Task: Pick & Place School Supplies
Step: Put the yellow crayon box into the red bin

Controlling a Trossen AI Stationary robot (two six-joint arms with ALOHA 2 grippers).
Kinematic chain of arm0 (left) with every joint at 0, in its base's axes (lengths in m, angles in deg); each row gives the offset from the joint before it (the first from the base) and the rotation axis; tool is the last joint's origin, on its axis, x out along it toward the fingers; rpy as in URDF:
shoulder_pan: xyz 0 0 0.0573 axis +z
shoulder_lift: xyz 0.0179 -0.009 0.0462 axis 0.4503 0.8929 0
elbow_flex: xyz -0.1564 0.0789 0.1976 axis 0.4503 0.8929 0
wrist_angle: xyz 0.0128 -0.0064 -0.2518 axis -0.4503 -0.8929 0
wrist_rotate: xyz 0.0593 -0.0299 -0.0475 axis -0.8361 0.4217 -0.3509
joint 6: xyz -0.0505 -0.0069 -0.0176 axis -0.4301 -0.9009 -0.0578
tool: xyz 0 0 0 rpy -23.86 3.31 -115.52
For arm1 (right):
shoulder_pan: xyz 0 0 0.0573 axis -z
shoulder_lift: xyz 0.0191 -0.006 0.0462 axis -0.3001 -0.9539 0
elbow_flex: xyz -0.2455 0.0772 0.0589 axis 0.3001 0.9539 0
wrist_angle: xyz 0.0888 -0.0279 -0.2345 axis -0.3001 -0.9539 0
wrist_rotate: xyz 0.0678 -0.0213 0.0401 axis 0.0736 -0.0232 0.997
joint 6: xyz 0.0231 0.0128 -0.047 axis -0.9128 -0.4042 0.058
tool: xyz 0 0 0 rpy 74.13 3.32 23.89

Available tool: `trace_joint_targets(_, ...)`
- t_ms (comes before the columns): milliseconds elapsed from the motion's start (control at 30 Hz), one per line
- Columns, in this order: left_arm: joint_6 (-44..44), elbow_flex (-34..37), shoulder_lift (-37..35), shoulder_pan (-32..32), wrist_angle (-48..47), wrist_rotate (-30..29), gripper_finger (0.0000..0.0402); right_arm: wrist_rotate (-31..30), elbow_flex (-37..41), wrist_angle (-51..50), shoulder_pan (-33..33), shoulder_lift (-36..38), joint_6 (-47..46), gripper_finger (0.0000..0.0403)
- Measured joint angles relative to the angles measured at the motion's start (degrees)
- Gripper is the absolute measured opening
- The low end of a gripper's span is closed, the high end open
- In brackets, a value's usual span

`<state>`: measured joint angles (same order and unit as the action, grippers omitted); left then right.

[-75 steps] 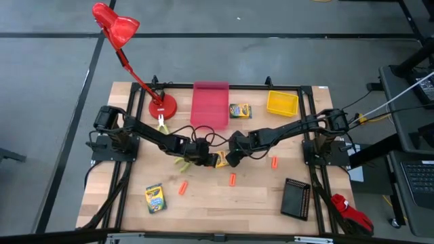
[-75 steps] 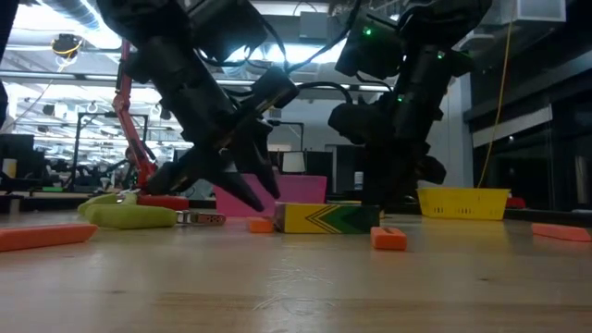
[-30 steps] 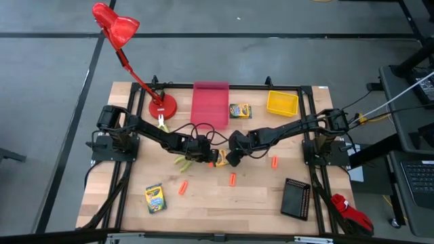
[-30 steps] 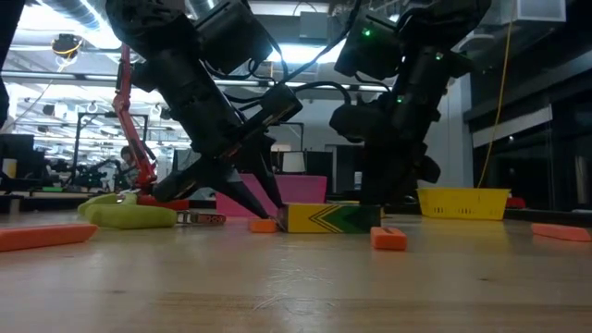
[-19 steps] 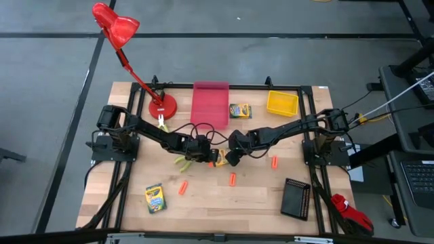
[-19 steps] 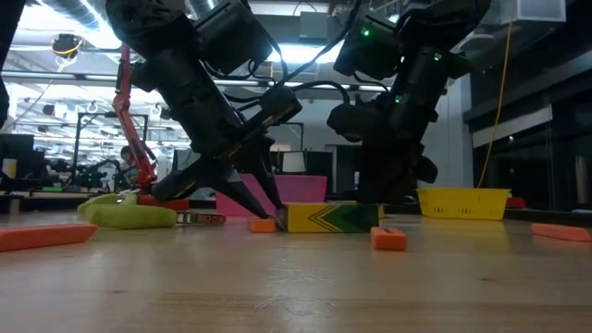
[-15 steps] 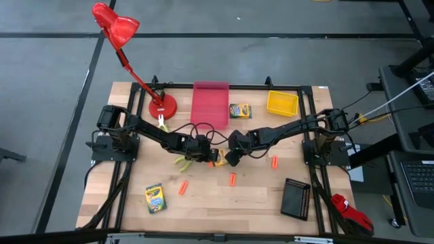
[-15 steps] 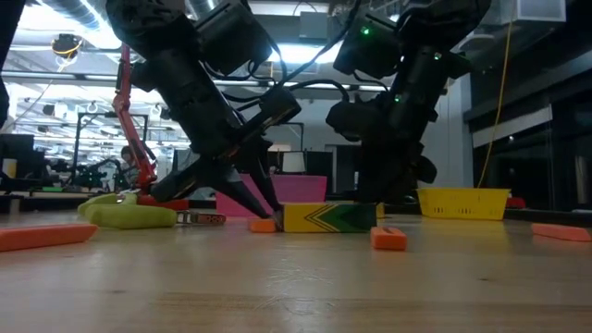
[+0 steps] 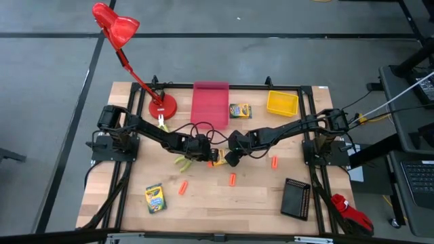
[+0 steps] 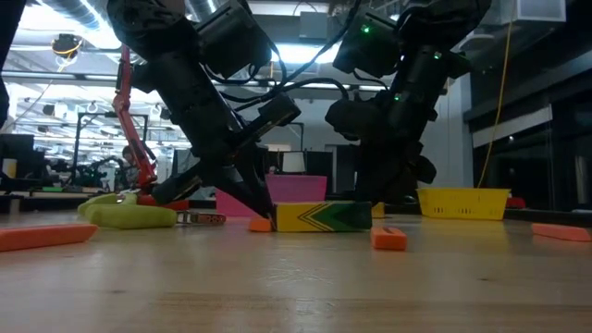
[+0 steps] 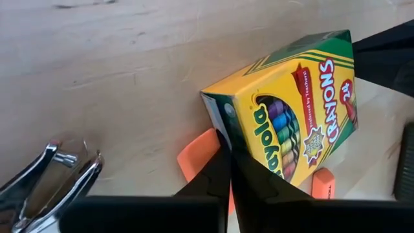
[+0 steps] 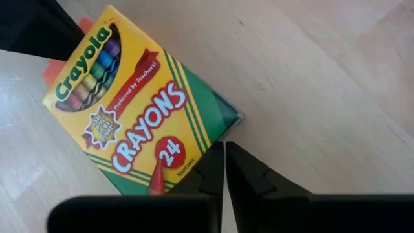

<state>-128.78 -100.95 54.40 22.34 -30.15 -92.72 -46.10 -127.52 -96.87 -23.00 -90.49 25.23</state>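
Observation:
A yellow-and-green crayon box point(image 9: 218, 158) lies flat at the table's middle, between my two grippers. My left gripper point(image 9: 209, 156) is shut at the box's left end, its tips point(image 11: 226, 139) over an orange stubby piece point(image 11: 196, 158). My right gripper point(image 9: 228, 158) is shut at the box's right end point(image 12: 224, 150). Lime-handled pliers point(image 9: 180, 161) lie just left of my left gripper. In the low view the box point(image 10: 324, 216) rests flat on the wood. My left gripper's shut fingertips lean against the box's end corner point(image 11: 218, 128), slanting down from the table's left. The box lies flat on the table. Whether the tips also touch the orange piece, I cannot tell. My right gripper's shut fingertips meet the box's green side edge point(image 12: 217, 139) near its bottom end, slanting down from the table's right. Nothing shows between its fingers.
Pink bin point(image 9: 211, 104), yellow bin point(image 9: 281, 103) and another crayon box point(image 9: 240, 110) stand at the far side, beside the red lamp base point(image 9: 162, 106) and second pliers point(image 9: 161, 122). Near side: crayon box point(image 9: 155, 198), orange pieces point(image 9: 182, 188) point(image 9: 232, 179) point(image 9: 274, 162), black bin point(image 9: 296, 197).
My left gripper has shut, moving lower and a little toward the far side, to the box's left end. The crayon box has slid a little along the table toward the left, still lying flat.

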Motion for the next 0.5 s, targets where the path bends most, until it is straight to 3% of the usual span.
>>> trace_joint_targets(167, 2.11, 0.13, -1.46, -0.02, -0.73, -1.92, 0.0002, 0.18, -0.07, -0.01, -0.02, 0.0, 0.3, 0.0022)
trace_joint_targets(333, 4.56, 0.39, -6.01, -0.21, -3.68, -7.95, 0.0002, 1.68, -0.24, 0.76, -0.07, 0.55, 2.58, 0.0022)
trace_joint_targets(500, 6.01, 0.35, -10.43, -1.01, -5.44, -10.58, 0.0001, -0.52, -0.2, 0.43, -0.09, 3.31, 3.41, 0.0022)
